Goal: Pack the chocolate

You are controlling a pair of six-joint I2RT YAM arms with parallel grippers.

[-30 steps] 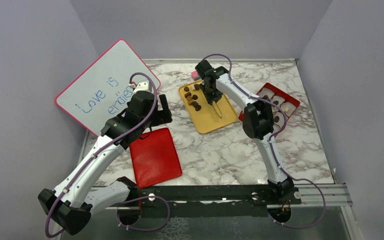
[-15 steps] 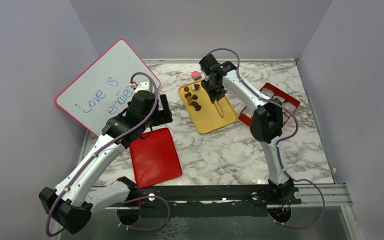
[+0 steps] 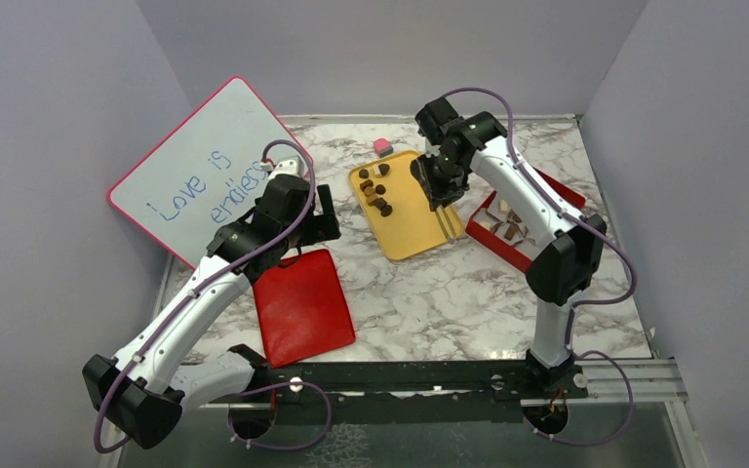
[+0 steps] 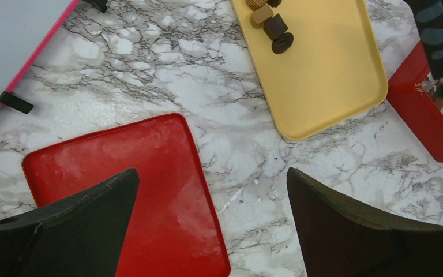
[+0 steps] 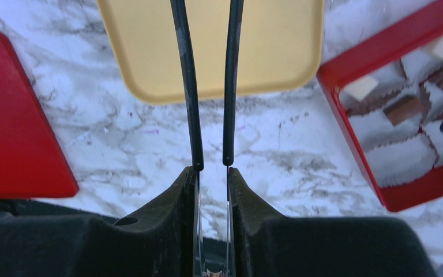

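Marble table, grey walls. Right gripper fingers clamp thin black tweezers. Their tips run out of the wrist view, so can't tell if a piece is pinched. Left gripper spread wide above red lid, holding nothing. Chocolate sits partly on yellow tray, partly in red box. Risk: a weak squeeze could drop a piece on the marble, or the tips could shove the tray.
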